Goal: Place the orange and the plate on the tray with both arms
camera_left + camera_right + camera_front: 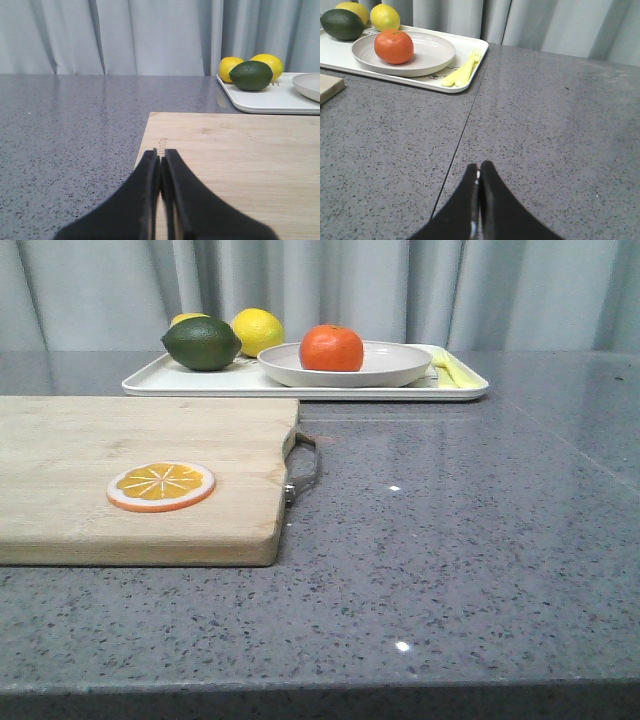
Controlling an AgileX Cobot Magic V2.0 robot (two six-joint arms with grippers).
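The orange (331, 348) sits in the off-white plate (400, 368), and the plate rests on the rectangular tray (250, 385) at the back of the table. The right wrist view shows the same orange (394, 46), plate (432, 57) and tray (470, 47). The left wrist view shows the tray's corner (260, 102) and the plate's edge (307, 86). My left gripper (160, 156) is shut and empty over the wooden cutting board (235, 160). My right gripper (479, 169) is shut and empty over bare counter. Neither gripper shows in the front view.
A dark green lime (202, 344) and two yellow lemons (258, 330) lie on the tray's left part. Yellow cutlery (452, 370) lies on its right end. The cutting board (130, 480) with a metal handle (303, 468) carries a flat orange slice (161, 486). Grey curtains hang behind.
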